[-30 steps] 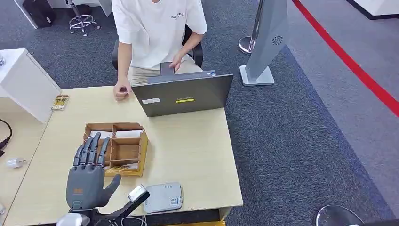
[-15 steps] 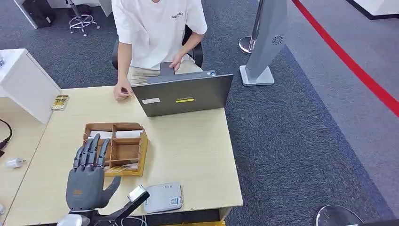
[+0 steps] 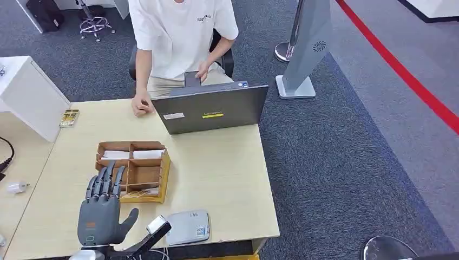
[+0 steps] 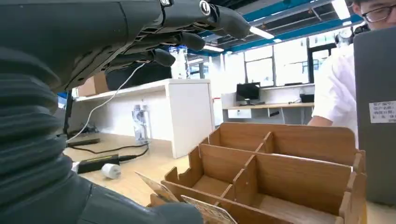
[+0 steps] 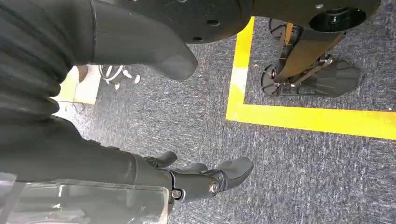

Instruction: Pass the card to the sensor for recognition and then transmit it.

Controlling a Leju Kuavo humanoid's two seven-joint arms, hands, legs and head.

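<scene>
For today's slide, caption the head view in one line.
Left hand hovers open beside the wooden organizer; card reader waits at the desk edge.

At lower left, the left hand (image 3: pixel 100 215) hovers with fingers extended, empty, over the wooden box (image 3: pixel 135 170) on the table (image 3: pixel 222 173). A grey sensor (image 3: pixel 188 227) lies at bottom centre; a person (image 3: pixel 178 38) sits behind a laptop (image 3: pixel 214 108) at upper centre.

No text is legible — the laptop lid (image 3: pixel 214 109) bears a white label and a yellow sticker, the person's shirt (image 3: pixel 181 32) a small print, all too blurred to read.
</scene>
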